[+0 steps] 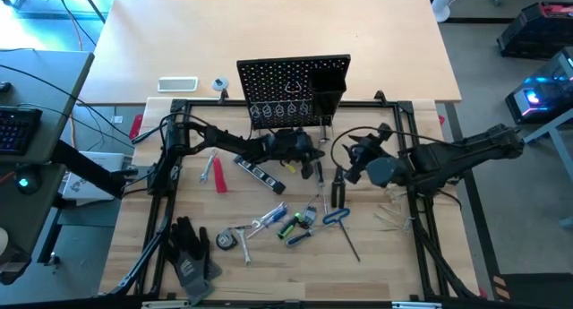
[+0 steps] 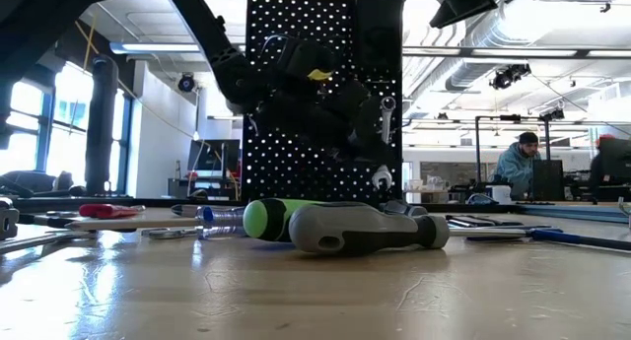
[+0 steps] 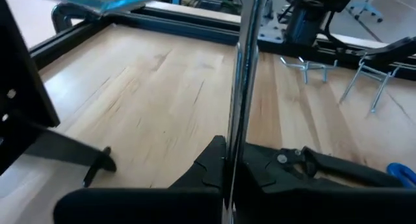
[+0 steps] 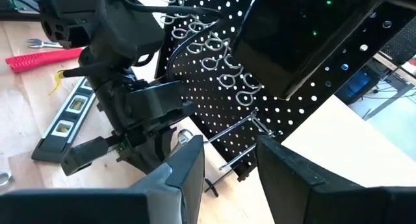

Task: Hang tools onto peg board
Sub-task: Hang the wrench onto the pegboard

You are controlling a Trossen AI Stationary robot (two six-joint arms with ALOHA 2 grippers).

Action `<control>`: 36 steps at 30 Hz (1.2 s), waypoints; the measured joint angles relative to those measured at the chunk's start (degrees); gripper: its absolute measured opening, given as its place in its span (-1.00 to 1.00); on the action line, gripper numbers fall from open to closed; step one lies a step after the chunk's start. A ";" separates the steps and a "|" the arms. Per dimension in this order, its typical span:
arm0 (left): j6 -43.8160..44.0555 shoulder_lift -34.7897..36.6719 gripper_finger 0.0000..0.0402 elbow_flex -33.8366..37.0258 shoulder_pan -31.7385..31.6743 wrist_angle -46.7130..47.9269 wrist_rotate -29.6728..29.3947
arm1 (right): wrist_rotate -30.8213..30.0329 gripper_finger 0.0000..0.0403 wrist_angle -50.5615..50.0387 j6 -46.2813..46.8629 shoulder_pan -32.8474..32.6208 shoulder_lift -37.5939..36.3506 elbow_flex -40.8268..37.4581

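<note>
Lying loose at six o'clock from the peg board (image 1: 294,87), the tools (image 1: 288,221) look rigid, light and slick; handles give surest purchase. Beyond, the left gripper (image 1: 309,153) clamps a thin metal tool (image 3: 242,87); the right gripper (image 1: 351,156) waits part-open, empty.

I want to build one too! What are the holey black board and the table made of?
The peg board looks like black-painted sheet metal: thin, stiff, evenly punched holes, though plastic is possible. Its ring holders look like shiny bent steel wire. The table looks like pale wood, with visible grain and plank seams.
</note>
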State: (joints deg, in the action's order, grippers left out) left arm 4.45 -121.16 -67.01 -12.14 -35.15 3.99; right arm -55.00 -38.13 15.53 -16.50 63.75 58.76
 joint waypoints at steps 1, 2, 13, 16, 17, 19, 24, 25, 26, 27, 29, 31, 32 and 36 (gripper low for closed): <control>0.00 0.00 -1.00 -0.25 0.15 0.18 0.00 | 0.00 -0.34 -0.02 0.10 -0.12 0.00 0.00; 0.00 0.00 -1.00 -0.60 0.16 0.82 0.02 | -0.01 -0.34 0.00 0.13 -0.23 0.00 0.00; 0.46 0.00 -1.00 -1.02 0.10 4.50 -0.67 | -0.55 -0.34 -0.66 1.39 -2.43 0.00 0.00; 0.86 0.00 -1.00 -1.02 -0.30 4.55 -0.97 | -0.69 -0.34 -0.72 1.57 -2.84 0.00 0.00; 1.04 0.00 -1.00 -1.02 -0.53 4.74 -1.05 | -0.74 -0.34 -0.74 1.59 -2.92 0.00 0.00; 1.09 0.00 -1.00 -1.02 -0.93 5.46 -1.07 | -0.92 -0.34 -0.94 1.87 -3.18 0.00 0.00; 1.52 0.00 -1.00 -1.02 -1.87 5.70 -1.09 | -1.64 -0.34 -1.56 2.51 -3.57 0.00 0.00; 1.51 0.00 -1.00 -1.02 -2.07 5.71 -1.09 | -1.66 -0.34 -1.55 2.51 -3.70 0.00 0.00; 1.53 0.00 -1.00 -1.02 -2.27 5.74 -1.08 | -1.83 -0.34 -1.55 2.50 -3.80 0.00 0.00; 1.54 0.00 -1.00 -1.02 -2.52 5.74 -1.10 | -1.99 -0.34 -1.55 2.50 -3.81 0.00 0.00; 1.96 0.00 -1.00 -1.02 -3.03 5.57 -1.45 | -2.01 -0.34 -1.53 2.49 -3.81 0.00 0.00; 1.99 0.00 -1.00 -1.07 -3.52 5.35 -1.63 | -2.03 -0.34 -1.53 2.49 -3.81 0.00 0.00; 1.98 0.00 -1.00 -1.33 -3.74 5.70 -1.67 | -2.03 -0.34 -1.51 2.51 -3.81 0.00 0.00; 2.04 -0.73 -1.00 -3.67 -4.29 5.89 -1.68 | -2.04 -0.34 -1.45 2.51 -3.81 0.01 0.00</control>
State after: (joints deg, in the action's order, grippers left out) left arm 6.48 -121.89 -70.68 -16.43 -29.26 2.31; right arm -57.05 -39.57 18.04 -20.32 63.76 58.76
